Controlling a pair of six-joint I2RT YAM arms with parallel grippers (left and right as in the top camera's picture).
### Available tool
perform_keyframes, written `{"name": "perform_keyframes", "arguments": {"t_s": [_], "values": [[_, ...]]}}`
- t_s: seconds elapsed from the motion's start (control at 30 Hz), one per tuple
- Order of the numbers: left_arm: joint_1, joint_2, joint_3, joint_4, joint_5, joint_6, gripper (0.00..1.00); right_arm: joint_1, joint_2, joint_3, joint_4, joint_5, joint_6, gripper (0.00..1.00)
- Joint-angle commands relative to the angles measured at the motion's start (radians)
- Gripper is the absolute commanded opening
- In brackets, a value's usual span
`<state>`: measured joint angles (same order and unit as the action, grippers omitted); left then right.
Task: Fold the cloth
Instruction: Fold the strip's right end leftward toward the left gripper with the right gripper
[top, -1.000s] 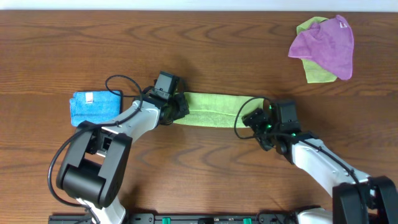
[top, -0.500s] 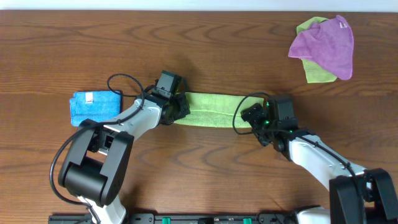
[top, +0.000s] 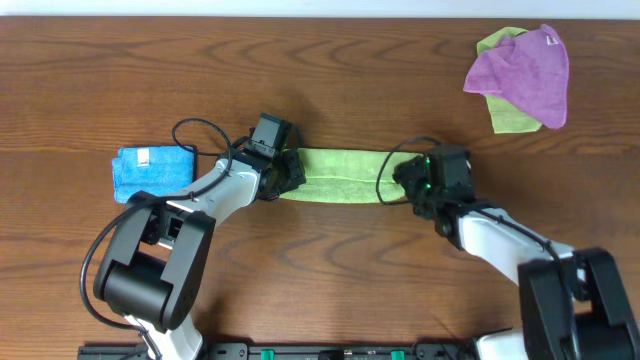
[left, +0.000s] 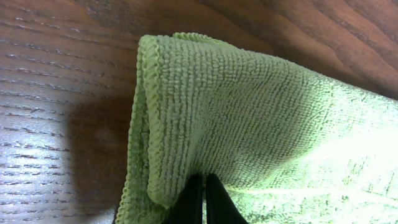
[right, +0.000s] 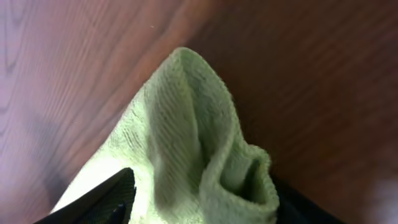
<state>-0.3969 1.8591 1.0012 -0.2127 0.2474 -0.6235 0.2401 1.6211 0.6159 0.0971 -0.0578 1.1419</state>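
The green cloth (top: 340, 175) lies folded into a long strip across the middle of the wooden table. My left gripper (top: 285, 172) is at its left end. In the left wrist view its fingers (left: 202, 200) are pressed together on the folded edge of the cloth (left: 249, 112). My right gripper (top: 405, 181) is at the strip's right end. In the right wrist view its fingers (right: 199, 202) stand wide apart, with the bunched corner of the cloth (right: 180, 124) between them.
A folded blue cloth (top: 152, 170) lies left of the left gripper. A purple cloth (top: 525, 72) lies over another green cloth (top: 510, 118) at the back right. Both arms' cables loop above the strip's ends.
My right gripper has moved back a little onto the right end of the green strip. The left gripper and the strip have stayed in place.
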Motion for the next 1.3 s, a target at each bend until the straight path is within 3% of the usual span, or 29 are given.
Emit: {"name": "perform_keyframes", "arguments": {"t_s": [0.0,0.07,0.17,0.37,0.7,1.27], "values": [[-0.011,0.054,-0.009,-0.023,-0.011,0.018,0.06,0.012,0.096,-0.053,-0.032,0.016,0.006,0.52],[-0.011,0.054,-0.009,-0.023,-0.011,0.018,0.06,0.012,0.096,-0.053,-0.031,0.017,0.000,0.38],[-0.011,0.054,-0.009,-0.023,-0.011,0.018,0.06,0.012,0.094,-0.053,-0.025,0.016,-0.032,0.02],[-0.011,0.054,-0.009,-0.024,-0.010,0.018,0.06,0.012,0.045,-0.052,-0.014,-0.007,-0.118,0.01],[-0.011,0.054,-0.009,-0.030,0.016,0.017,0.05,0.049,-0.222,-0.045,-0.045,-0.019,-0.197,0.01],[-0.011,0.054,-0.009,-0.021,0.060,0.014,0.06,0.230,-0.231,0.050,-0.024,0.028,-0.197,0.01]]}}
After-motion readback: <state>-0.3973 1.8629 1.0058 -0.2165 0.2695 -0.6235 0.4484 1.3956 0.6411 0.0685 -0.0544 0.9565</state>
